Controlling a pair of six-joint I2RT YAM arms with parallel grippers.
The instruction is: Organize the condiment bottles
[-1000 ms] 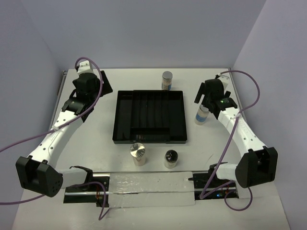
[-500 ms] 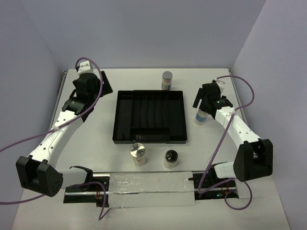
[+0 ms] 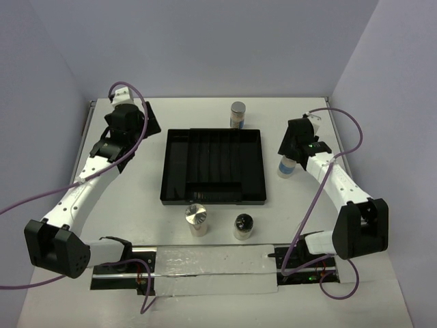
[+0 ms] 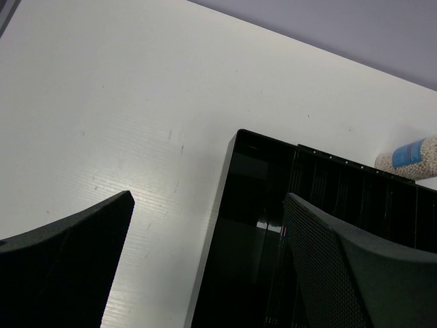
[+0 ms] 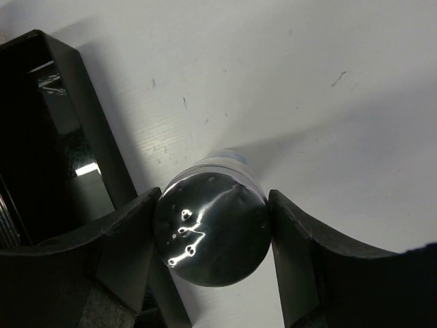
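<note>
White table (image 3: pixel 136 198), matte, w/ faint ribbing and a few small scuffs in the wrist views. Plain lavender-grey walls (image 3: pixel 205 48) on three sides. A clear glossy strip (image 3: pixel 212 263) lies along the near edge, in front of the tray. Purple cables (image 3: pixel 27 205) loop off both arms.

Black tray (image 3: pixel 212 166) sits mid-table: square, glossy plastic, thin upright walls, long narrow dividers plus one cross compartment at its near side. Nothing shows inside it. A black finger of the L gripper shows left of the tray, toward the rear.

Labels: the blue jar (image 3: pixel 286 166) has a visible one, a blue band on a whitish body, and the rear jar has a blue one too. Their text is too small to read. No other writing is legible.

All four jars are small upright cylinders w/ round lids.
- Blue jar: just right of the tray, on the table. From the R wrist its lid is dark, shiny and speckled w/ glints.
- Rear jar (image 3: pixel 237 114): just behind the tray, silver lid, tan body.
- Silver jar (image 3: pixel 196 220): just in front of the tray, brushed metal lid.
- Dark jar (image 3: pixel 244 225): beside the silver jar, to its right, glossy dark lid.

R gripper (image 5: pixel 212 229): clamped on the blue jar's lid, one finger (image 5: pixel 126 239) against each side.

L gripper (image 4: pixel 208 198): spread wide, holding nothing, over the table at the tray's left rim. Its fingers (image 4: pixel 362 273) are dark w/ a fine mesh texture. Past the tray's far rim that view catches a jar w/ a blue label and pale grains.
</note>
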